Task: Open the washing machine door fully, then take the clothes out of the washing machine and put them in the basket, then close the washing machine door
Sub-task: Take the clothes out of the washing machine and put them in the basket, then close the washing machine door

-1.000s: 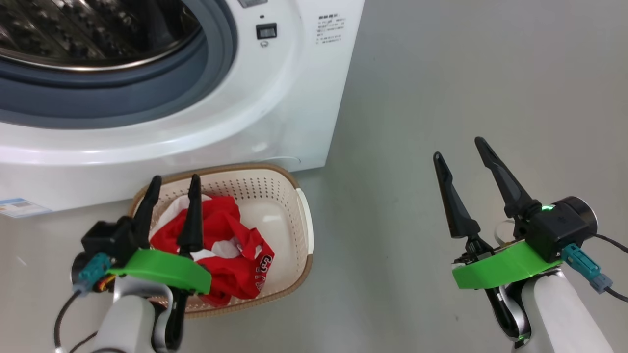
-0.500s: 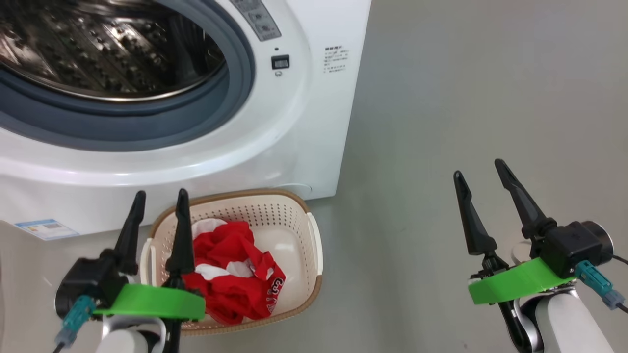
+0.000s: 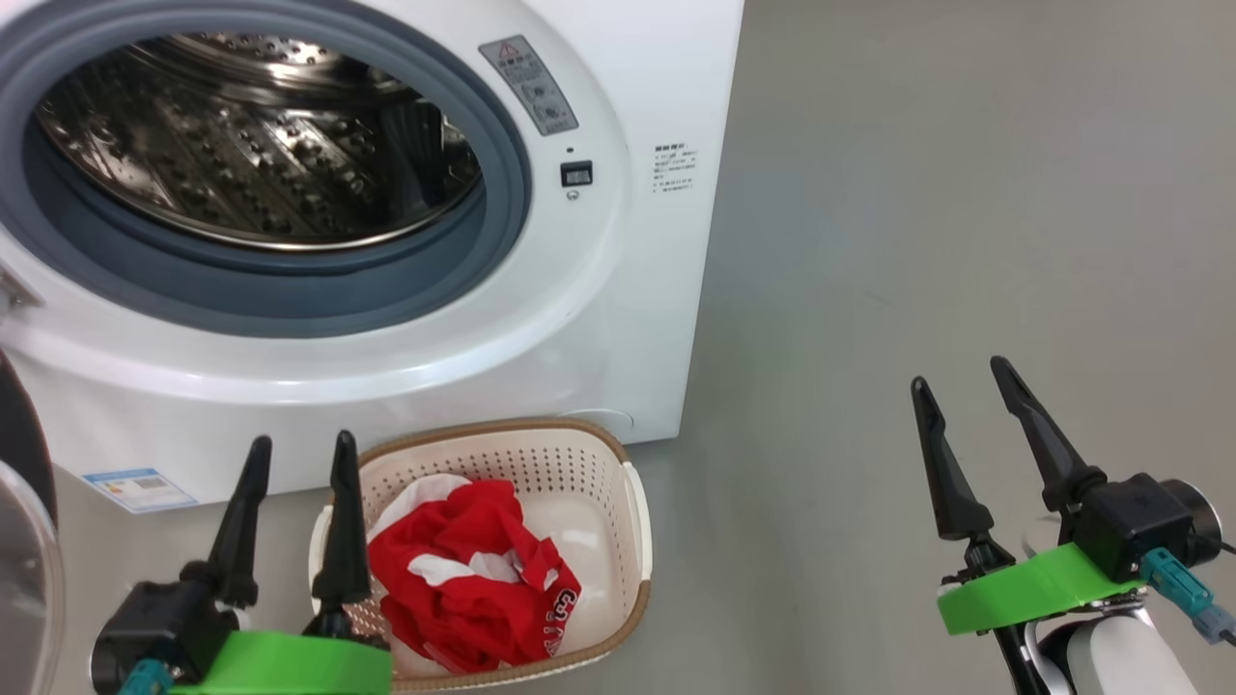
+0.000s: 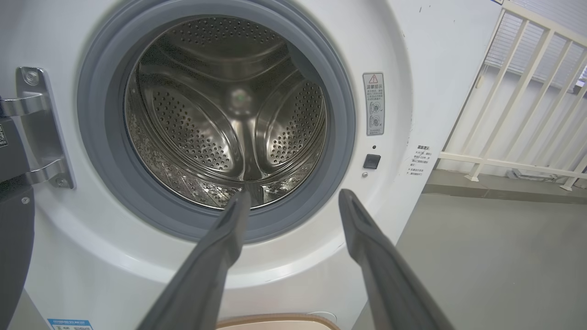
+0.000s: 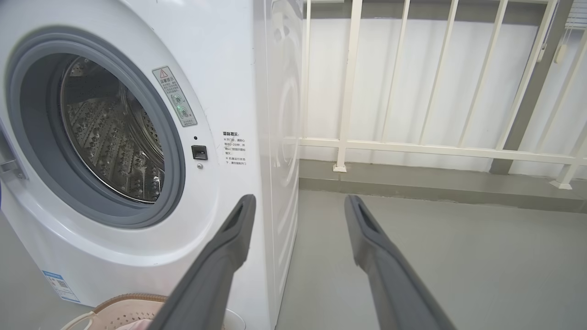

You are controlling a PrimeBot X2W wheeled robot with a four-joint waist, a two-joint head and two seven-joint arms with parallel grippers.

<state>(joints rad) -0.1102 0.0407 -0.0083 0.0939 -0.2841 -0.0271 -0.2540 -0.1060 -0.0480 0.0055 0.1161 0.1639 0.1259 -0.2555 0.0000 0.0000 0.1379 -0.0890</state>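
The big white front-loading washing machine point(image 3: 647, 319) stands on the grey floor point(image 3: 917, 193) with its mouth uncovered, a grey rubber seal point(image 3: 290, 304) ringing the perforated steel drum point(image 3: 261, 164); the round, glossy black-rimmed washing machine door point(image 3: 17, 454) with its clear glass bowl is swung out at 9 o'clock of that opening, on a metal hinge point(image 4: 39, 128); at 6 o'clock of the opening, just before the machine's foot, sits the small cream perforated plastic basket point(image 3: 541, 468) with a brown woven-look rim; the bright red and white clothes point(image 3: 473, 579) lie bunched inside it, toward its 8 o'clock side; the left pincer point(image 3: 300, 442) is spread and empty at 9 o'clock of the basket, one finger crossing its rim in the head view; the right pincer point(image 3: 958, 373) is spread and empty over the floor at 3 o'clock, well apart from the basket.
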